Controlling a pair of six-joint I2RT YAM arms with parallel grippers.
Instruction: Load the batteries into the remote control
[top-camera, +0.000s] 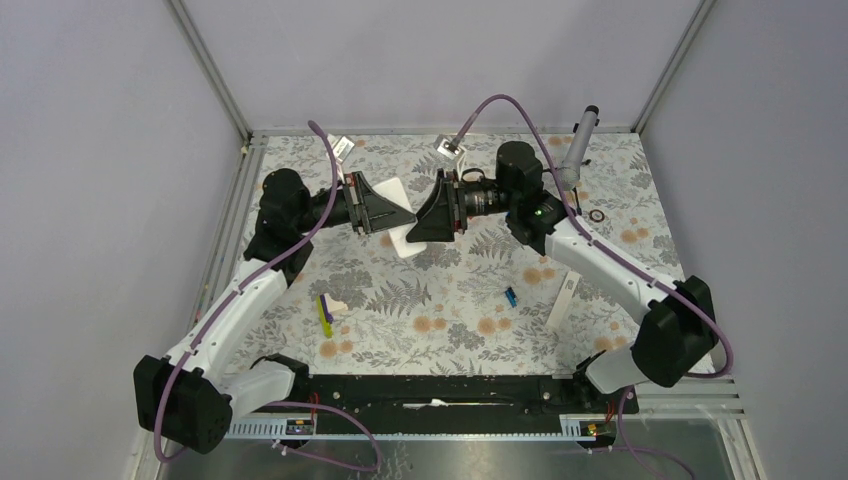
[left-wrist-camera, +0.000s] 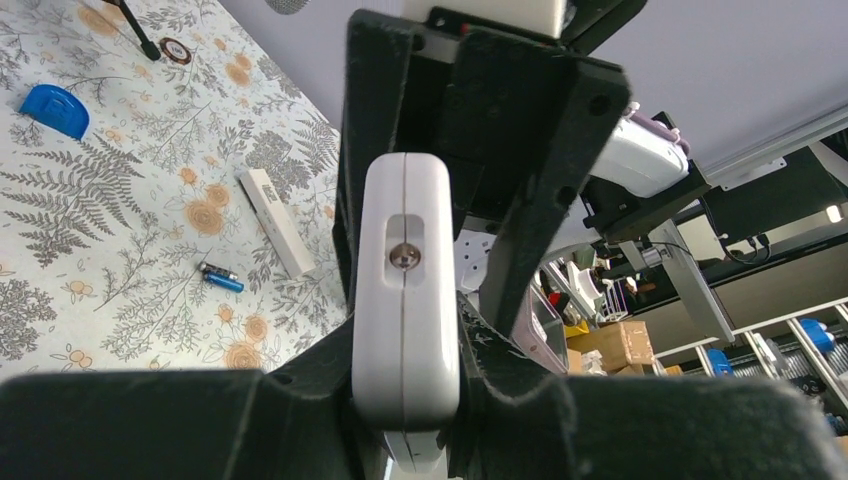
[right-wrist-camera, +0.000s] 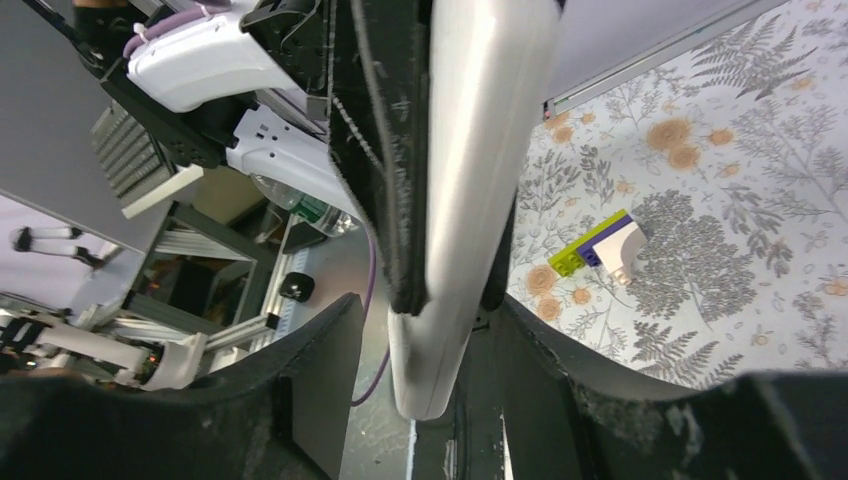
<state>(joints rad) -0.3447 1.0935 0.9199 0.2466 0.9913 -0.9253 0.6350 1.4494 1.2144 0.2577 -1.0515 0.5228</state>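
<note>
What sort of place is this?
Probably a robotics lab: left gripper holds and right gripper closes on one remote control over a walled, floral-covered table, and shelving and cardboard boxes show behind.

your table (top-camera: 450, 330) has a cloth with grey ferns and orange flowers. from the top, a tiny blue battery (top-camera: 510, 296) lies flat at about 4 o'clock from the middle. a long white bar (top-camera: 563, 300) lies near it, on its 3 o'clock side, not touching. at 8 o'clock sits a small block toy (top-camera: 327, 312), purple, green and white. a small dark ring (top-camera: 597, 215) lies at 2 o'clock. the left wrist view also shows a round blue cap (left-wrist-camera: 55, 110) on the cloth, well apart from the bar. there, something dark lies right by the battery; you cannot tell what.
</note>
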